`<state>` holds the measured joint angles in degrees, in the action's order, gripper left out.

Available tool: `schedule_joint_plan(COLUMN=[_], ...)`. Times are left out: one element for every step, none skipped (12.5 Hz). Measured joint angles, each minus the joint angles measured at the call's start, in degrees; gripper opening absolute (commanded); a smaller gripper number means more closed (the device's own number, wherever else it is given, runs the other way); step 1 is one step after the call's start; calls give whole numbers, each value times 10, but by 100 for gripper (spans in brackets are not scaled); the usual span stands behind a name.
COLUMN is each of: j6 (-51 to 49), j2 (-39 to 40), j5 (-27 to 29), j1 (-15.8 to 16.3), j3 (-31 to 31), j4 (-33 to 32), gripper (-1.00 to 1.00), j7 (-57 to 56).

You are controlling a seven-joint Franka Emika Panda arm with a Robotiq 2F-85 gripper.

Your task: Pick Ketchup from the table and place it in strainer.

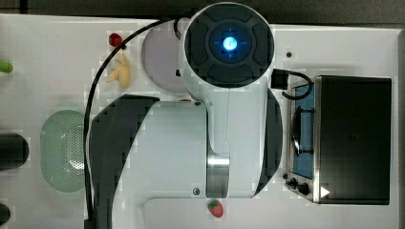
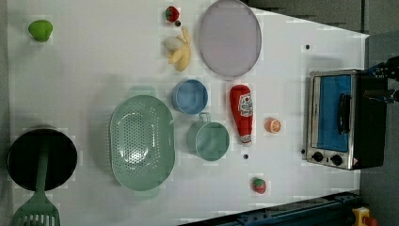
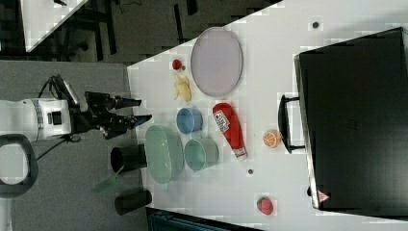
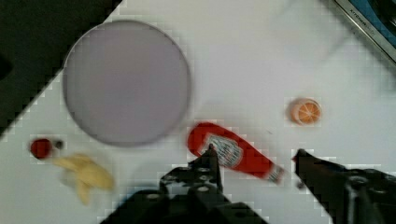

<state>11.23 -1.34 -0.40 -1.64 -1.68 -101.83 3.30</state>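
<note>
The Ketchup (image 2: 241, 113), a red squeeze bottle with a white label and white cap, lies on its side on the white table between the teal cup and a small orange. It also shows in the right view (image 3: 230, 129) and the wrist view (image 4: 233, 156). The strainer (image 2: 141, 141), a pale green oval basket with a perforated bottom, stands empty to the left view's left of the cups, and appears in the top view (image 1: 62, 150) and the right view (image 3: 163, 154). My gripper (image 3: 142, 109) hangs open, well above the table. In the wrist view my gripper (image 4: 254, 156) holds nothing, its fingers framing the bottle far below.
A blue cup (image 2: 189, 96) and a teal cup (image 2: 209, 140) stand between strainer and bottle. A grey-lilac plate (image 2: 229, 37), banana (image 2: 179, 52), two strawberries (image 2: 258, 185) (image 2: 171, 13) and an orange (image 2: 273, 125) lie around. A toaster oven (image 2: 336, 117) stands at the left view's right, a black pot (image 2: 40, 157) at the left view's left.
</note>
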Motion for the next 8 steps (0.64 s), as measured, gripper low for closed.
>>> schedule_joint_plan(j6=[-38, -73, -87, -87, -78, -73, -64, -41], j2=[-31, -67, -96, -117, -131, -139, -139, -131], j5=[0, 0, 4, 9, 9, 9, 12, 15], j1=[-21, -32, -39, -45, -49, -52, -54, -53], j3=[-18, -24, -25, -26, -28, -32, -35, -39], j4=[-36, -72, -94, -101, -102, -100, -97, -96], gripper=[59, 81, 99, 100, 100, 100, 100, 100], j7=[-4, -7, -9, -10, -14, -23, -37, -62])
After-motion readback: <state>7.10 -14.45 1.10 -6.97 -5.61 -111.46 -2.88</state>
